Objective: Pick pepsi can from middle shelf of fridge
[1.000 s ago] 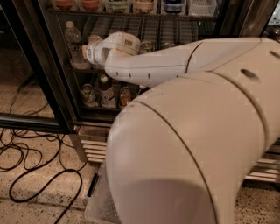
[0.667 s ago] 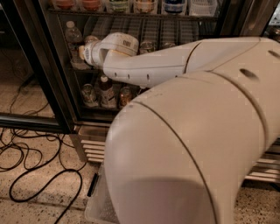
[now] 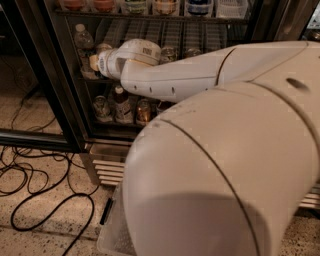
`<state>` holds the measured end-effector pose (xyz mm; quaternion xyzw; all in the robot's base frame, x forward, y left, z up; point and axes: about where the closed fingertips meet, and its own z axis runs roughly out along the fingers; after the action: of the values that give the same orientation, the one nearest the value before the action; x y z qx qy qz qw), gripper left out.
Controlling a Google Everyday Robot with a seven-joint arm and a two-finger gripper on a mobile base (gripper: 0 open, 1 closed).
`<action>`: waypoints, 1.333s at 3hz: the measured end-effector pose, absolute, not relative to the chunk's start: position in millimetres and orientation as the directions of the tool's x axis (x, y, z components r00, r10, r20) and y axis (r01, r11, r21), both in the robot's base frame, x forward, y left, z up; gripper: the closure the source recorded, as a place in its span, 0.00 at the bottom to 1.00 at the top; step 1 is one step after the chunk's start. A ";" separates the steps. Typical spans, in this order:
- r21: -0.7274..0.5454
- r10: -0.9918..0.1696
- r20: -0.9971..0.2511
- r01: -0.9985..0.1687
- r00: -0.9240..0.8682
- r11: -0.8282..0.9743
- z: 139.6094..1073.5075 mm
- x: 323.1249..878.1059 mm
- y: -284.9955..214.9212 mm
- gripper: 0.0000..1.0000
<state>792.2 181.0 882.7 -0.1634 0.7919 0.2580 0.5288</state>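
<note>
The fridge stands open in front of me, with a dark frame and wire shelves. My arm reaches in at the level of the middle shelf, a wire rack with pale lane dividers. The gripper is at the far left of that shelf, beside a clear water bottle; the white wrist covers most of it. No dark blue pepsi can shows; it is hidden or out of view. Two silver-topped cans stand just behind the forearm, their sides hidden.
Drinks line the top shelf. Cans and a bottle stand on the bottom shelf. The glass door hangs open at left. Black cables lie on the floor. A clear plastic bin sits under my arm's large white housing.
The wrist has edged slightly left along the middle shelf. Nothing else has visibly changed.
</note>
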 end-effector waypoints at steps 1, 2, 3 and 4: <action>0.230 0.003 -0.911 -0.503 -0.412 0.833 873.4 780.2 165.5 1.00; 0.216 -0.005 -0.901 -0.457 -0.434 0.863 867.3 771.7 145.0 1.00; 0.246 0.010 -0.880 -0.437 -0.474 0.865 855.9 754.1 137.8 1.00; 0.231 -0.005 -0.885 -0.448 -0.465 0.864 857.3 754.2 139.0 1.00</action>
<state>754.2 139.0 857.3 -0.1367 0.8265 0.2220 0.4988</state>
